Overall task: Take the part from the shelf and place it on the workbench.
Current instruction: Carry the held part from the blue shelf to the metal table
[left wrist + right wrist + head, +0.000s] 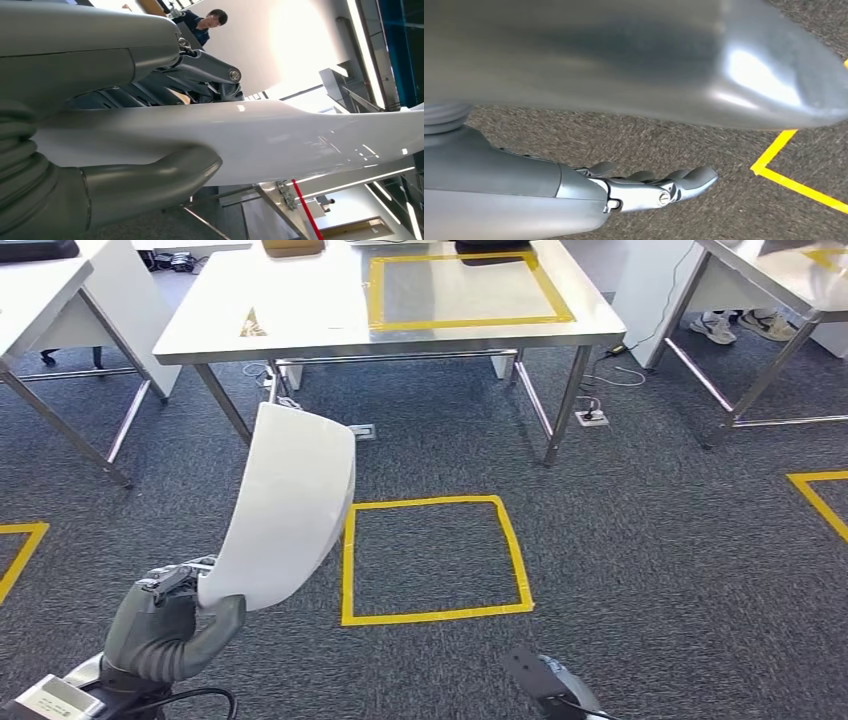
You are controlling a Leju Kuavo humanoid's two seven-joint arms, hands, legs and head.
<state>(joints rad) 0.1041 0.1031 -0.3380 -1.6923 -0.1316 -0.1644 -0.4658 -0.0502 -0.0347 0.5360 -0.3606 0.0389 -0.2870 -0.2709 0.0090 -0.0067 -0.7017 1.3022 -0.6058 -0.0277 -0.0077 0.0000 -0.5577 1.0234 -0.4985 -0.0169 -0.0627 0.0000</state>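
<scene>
A curved white panel part [288, 505] stands up from my left hand [170, 622], which grips its lower end at the bottom left of the head view. In the left wrist view the thumb [150, 182] and the darker fingers [200, 70] clamp the white part [280, 137] between them. Ahead stands the steel workbench [300, 315] with a yellow taped rectangle [467, 290] on its top. My right hand [545, 680] hangs low at the bottom edge; in the right wrist view the right hand [644, 185] holds nothing, fingers straight over the carpet.
A yellow taped square [435, 560] marks the grey carpet in front of the bench. More steel tables stand at left [40, 290] and right [770, 280], with a person's shoes [740, 328] under the right one. A power strip [592, 418] lies by a bench leg.
</scene>
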